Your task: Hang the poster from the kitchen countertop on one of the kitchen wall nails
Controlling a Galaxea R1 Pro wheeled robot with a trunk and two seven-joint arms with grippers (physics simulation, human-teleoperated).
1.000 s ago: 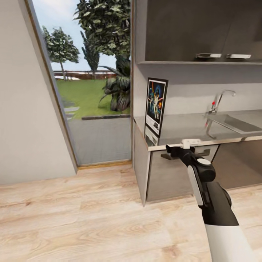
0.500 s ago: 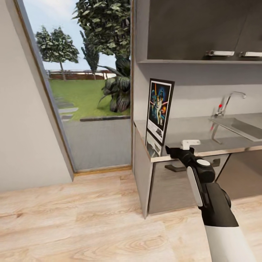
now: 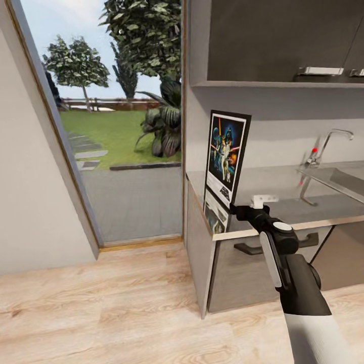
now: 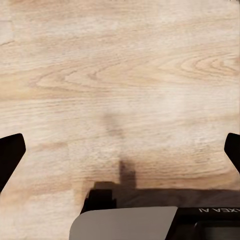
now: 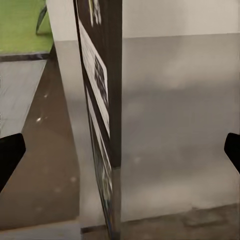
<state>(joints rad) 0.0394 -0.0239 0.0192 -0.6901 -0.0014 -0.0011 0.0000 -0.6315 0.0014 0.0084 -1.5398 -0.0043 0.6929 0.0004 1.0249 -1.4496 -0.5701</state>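
The poster (image 3: 227,151) stands upright at the left end of the kitchen countertop (image 3: 288,189), its dark blue artwork and black frame facing me at an angle. My right gripper (image 3: 237,209) hovers at the counter's front edge, right at the poster's lower right edge. In the right wrist view the poster (image 5: 102,100) appears edge-on between the widely spread fingertips (image 5: 10,156) of the open right gripper (image 5: 120,155). My left gripper (image 4: 120,155) is open over the wooden floor (image 4: 120,75), holding nothing. The wall nail is out of view.
A sink (image 3: 344,179) and chrome tap (image 3: 328,144) sit at the counter's right. Dark upper cabinets (image 3: 283,35) hang above the countertop. A tall glass opening (image 3: 126,151) onto the garden lies left of the counter, beside a pale wall (image 3: 30,202). Wood floor (image 3: 101,313) spreads in front.
The whole picture has shifted: the camera has come closer to the counter's left end, so the poster looks larger. My right gripper now sits nearer the poster's bottom corner.
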